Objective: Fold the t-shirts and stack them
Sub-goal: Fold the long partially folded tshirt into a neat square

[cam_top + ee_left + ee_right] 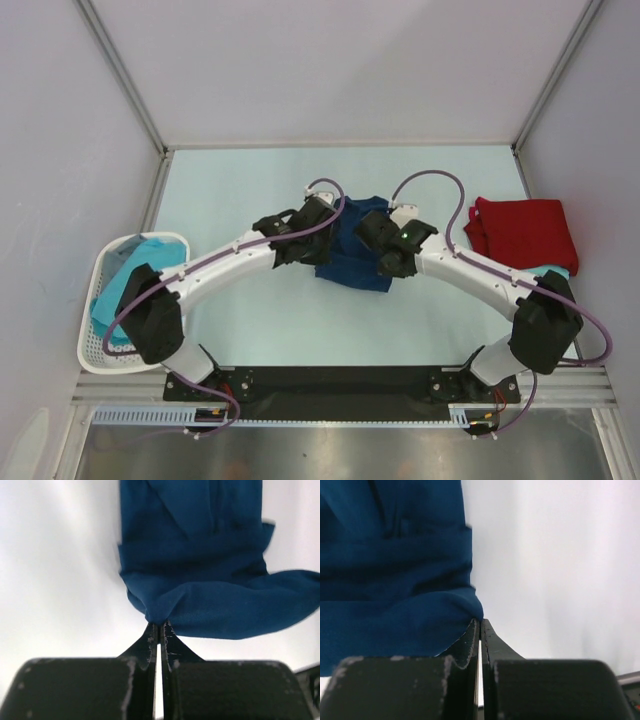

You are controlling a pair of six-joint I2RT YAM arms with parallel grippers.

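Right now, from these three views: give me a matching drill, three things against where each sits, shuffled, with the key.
Things:
1. navy blue cloth t-shirt
2. red cloth t-shirt
3. white perforated plastic basket

Places:
A. left near corner of the table
B. folded, right side of the table
C. mid-table, pinched by the left end effector and the right end effector

Pairs: 1-C, 2-B, 3-A
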